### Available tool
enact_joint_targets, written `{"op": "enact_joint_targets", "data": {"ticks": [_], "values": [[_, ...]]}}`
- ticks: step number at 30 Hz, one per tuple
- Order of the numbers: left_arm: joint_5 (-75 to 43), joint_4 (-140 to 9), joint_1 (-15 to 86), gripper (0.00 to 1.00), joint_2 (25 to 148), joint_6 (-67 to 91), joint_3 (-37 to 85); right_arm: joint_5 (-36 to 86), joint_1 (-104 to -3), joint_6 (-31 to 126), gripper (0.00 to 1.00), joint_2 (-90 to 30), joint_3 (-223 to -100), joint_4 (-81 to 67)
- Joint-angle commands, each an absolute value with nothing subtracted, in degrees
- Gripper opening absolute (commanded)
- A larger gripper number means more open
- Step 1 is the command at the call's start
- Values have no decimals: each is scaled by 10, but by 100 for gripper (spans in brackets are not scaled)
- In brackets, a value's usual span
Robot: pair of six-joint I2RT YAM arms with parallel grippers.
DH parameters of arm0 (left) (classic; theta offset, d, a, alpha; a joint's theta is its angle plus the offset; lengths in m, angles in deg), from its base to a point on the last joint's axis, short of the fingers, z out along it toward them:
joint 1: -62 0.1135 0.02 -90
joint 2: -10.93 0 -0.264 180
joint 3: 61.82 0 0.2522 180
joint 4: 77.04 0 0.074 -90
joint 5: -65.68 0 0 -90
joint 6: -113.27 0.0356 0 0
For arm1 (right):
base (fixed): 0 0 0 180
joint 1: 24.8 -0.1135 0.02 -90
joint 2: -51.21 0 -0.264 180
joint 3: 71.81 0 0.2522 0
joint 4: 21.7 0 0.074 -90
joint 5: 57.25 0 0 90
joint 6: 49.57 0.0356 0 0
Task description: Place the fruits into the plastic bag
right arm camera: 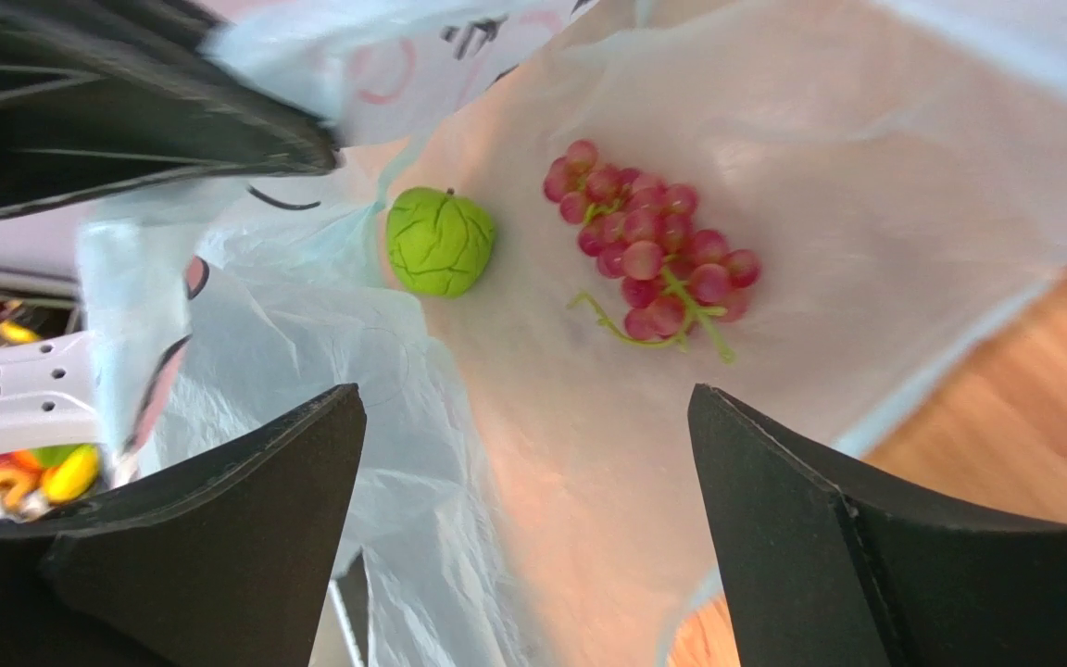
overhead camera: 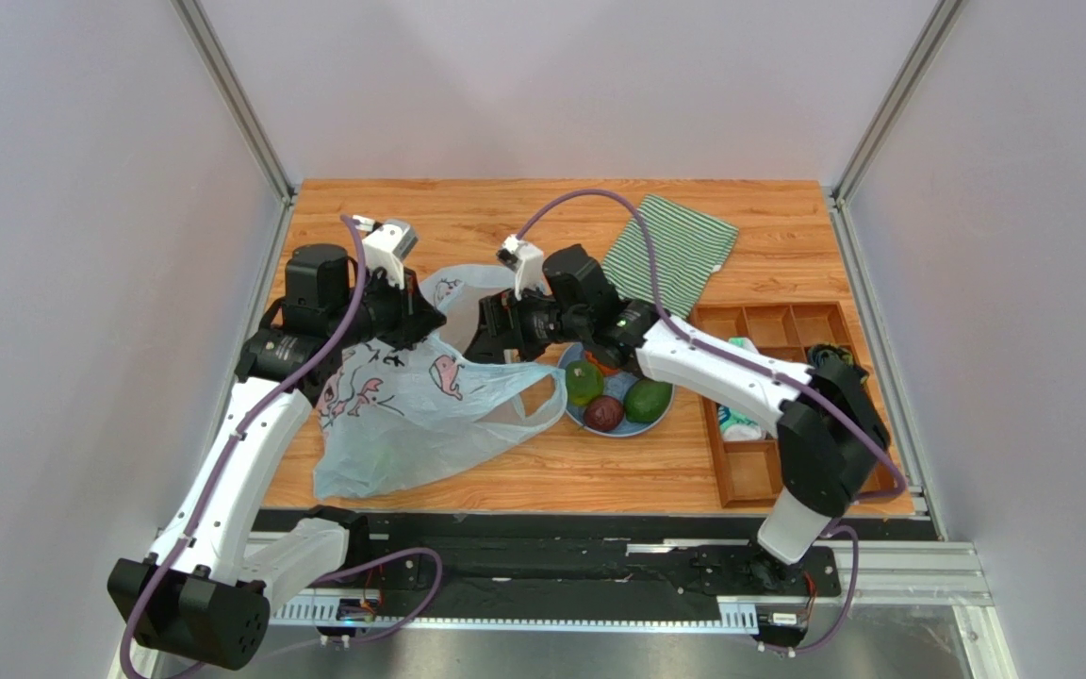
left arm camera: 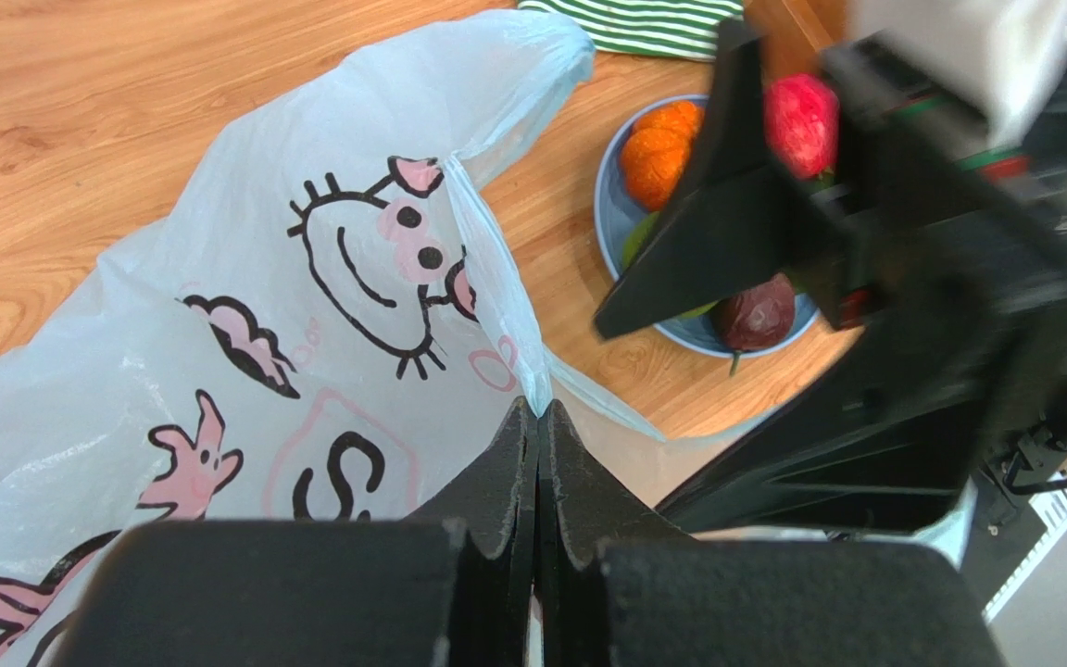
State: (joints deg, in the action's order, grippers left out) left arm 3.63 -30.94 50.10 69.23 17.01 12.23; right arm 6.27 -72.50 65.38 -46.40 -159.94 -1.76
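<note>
Left claw (left arm camera: 536,424) pinches plastic bag (left arm camera: 219,278); right claw (right arm camera: 525,403) spread over grapes (right arm camera: 651,250) inside.

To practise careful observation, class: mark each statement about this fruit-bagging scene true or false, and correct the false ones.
1. The grapes lie inside the plastic bag. True.
2. The right fingers grip the bright green ball. False: they stand open and empty; the ball lies in the bag beside the grapes.
3. The left fingers are shut on the bag's edge. True.
4. The blue plate is empty. False: it holds an orange fruit and a dark purple fruit, among others.
</note>
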Motion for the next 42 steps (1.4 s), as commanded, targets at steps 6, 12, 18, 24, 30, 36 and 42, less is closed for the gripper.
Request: {"op": "enact_joint_targets", "data": {"ticks": [6, 12, 18, 24, 30, 36, 42], "values": [[27, -320, 504, 0, 681, 175, 135, 249, -703, 594, 91, -330, -1551, 75], [25, -321, 504, 0, 681, 175, 136, 327, -673, 571, 91, -290, -1540, 137], [22, -320, 504, 0, 683, 175, 136, 403, -622, 556, 90, -257, -1523, 200], [20, -318, 504, 0, 684, 174, 136, 425, -572, 553, 87, -241, -1498, 232], [20, -318, 504, 0, 688, 174, 137, 376, -573, 555, 74, -276, -1501, 202], [17, -316, 504, 0, 686, 175, 136, 404, -573, 548, 66, -324, -1527, 212], [19, -316, 504, 0, 686, 175, 137, 465, -571, 549, 78, -307, -1520, 241]]}}
